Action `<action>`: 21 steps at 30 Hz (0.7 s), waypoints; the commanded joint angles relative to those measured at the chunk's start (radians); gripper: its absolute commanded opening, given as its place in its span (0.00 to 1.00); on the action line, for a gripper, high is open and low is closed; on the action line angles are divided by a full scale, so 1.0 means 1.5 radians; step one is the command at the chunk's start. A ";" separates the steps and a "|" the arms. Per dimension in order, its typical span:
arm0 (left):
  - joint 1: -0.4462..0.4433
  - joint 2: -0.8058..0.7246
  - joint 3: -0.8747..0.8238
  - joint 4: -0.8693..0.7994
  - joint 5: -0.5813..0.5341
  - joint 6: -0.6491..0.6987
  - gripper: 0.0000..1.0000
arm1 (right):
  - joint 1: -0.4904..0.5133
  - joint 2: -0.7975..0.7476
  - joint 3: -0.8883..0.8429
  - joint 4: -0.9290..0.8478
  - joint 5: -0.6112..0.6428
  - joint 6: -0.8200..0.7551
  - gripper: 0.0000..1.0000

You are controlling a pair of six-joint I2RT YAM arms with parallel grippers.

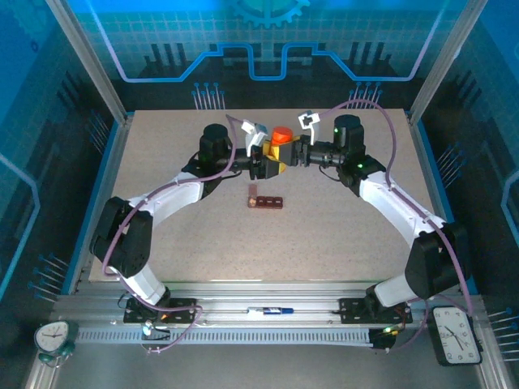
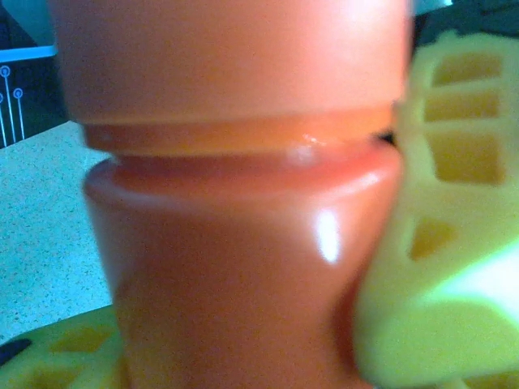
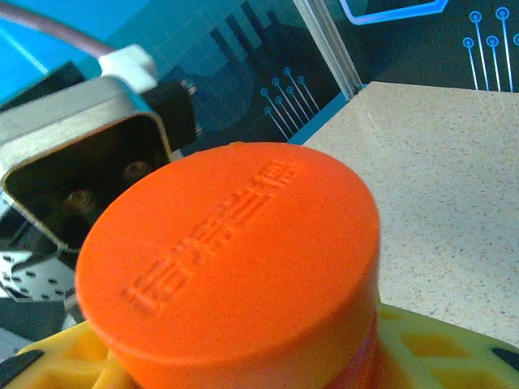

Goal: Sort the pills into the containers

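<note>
An orange pill bottle (image 1: 280,136) is held upright between both arms at the table's far middle. My left gripper (image 1: 268,161) is opening around its body (image 2: 235,284), with a yellow finger (image 2: 438,267) pressed against its side. My right gripper (image 1: 295,154) comes from the right and is shut around the body just below the orange cap (image 3: 235,259); its yellow fingers (image 3: 442,348) show just below the cap's rim. The containers, a dark red-brown bar of compartments (image 1: 265,201), lie on the table nearer than the bottle, apart from both grippers. Pills are visible in the open left compartment.
The speckled beige table (image 1: 349,235) has a raised blue edge on its left and right sides and frame posts at the far corners. Both arms arch in from the near edge.
</note>
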 commanded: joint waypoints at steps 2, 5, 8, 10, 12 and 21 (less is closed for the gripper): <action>-0.012 -0.042 -0.041 0.045 -0.005 0.036 0.99 | -0.011 -0.015 -0.009 0.068 0.034 0.058 0.33; -0.011 -0.054 -0.062 0.056 -0.022 0.037 0.99 | -0.015 -0.016 -0.004 0.059 0.039 0.058 0.33; -0.011 -0.062 -0.073 0.060 -0.028 0.032 0.99 | -0.017 -0.018 0.001 0.048 0.042 0.058 0.33; -0.009 -0.066 -0.075 0.059 -0.021 0.020 0.99 | -0.021 -0.023 0.006 0.036 0.044 0.054 0.33; -0.007 -0.069 -0.076 0.058 -0.025 0.002 0.99 | -0.022 -0.029 0.013 0.017 0.048 0.046 0.33; -0.005 -0.134 -0.080 -0.053 -0.222 -0.029 0.99 | -0.049 -0.071 0.053 -0.081 0.041 0.017 0.33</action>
